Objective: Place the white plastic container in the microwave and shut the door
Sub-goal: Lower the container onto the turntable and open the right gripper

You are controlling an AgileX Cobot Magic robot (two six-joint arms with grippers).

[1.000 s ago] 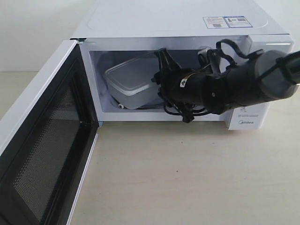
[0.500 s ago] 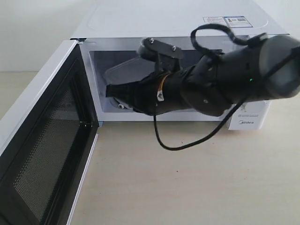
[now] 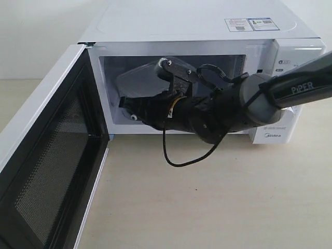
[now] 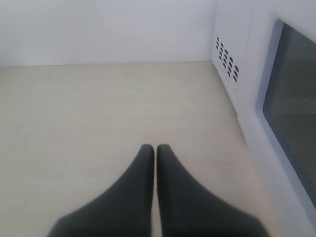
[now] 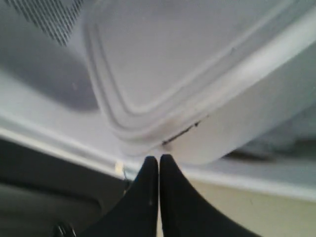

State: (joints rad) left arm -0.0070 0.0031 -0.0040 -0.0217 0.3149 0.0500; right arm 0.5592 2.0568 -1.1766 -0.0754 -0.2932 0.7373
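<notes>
The white microwave (image 3: 197,21) stands at the back of the table with its door (image 3: 46,171) swung wide open to the left. The white plastic container (image 3: 136,79) lies inside the cavity, mostly hidden behind my right arm. My right gripper (image 3: 123,106) is shut and empty, low at the left of the cavity mouth. In the right wrist view its closed tips (image 5: 159,159) sit right at the container's rounded corner (image 5: 163,84); I cannot tell whether they touch. My left gripper (image 4: 156,147) is shut and empty over bare table beside the door's outer face (image 4: 294,103).
A black cable (image 3: 179,155) loops down from the right arm onto the table in front of the microwave. The open door takes up the left front of the exterior view. Vent slots (image 4: 226,58) mark the microwave's side wall near the left gripper.
My right gripper has shut. The arm has swung left and lower across the cavity mouth. The container stays inside.
</notes>
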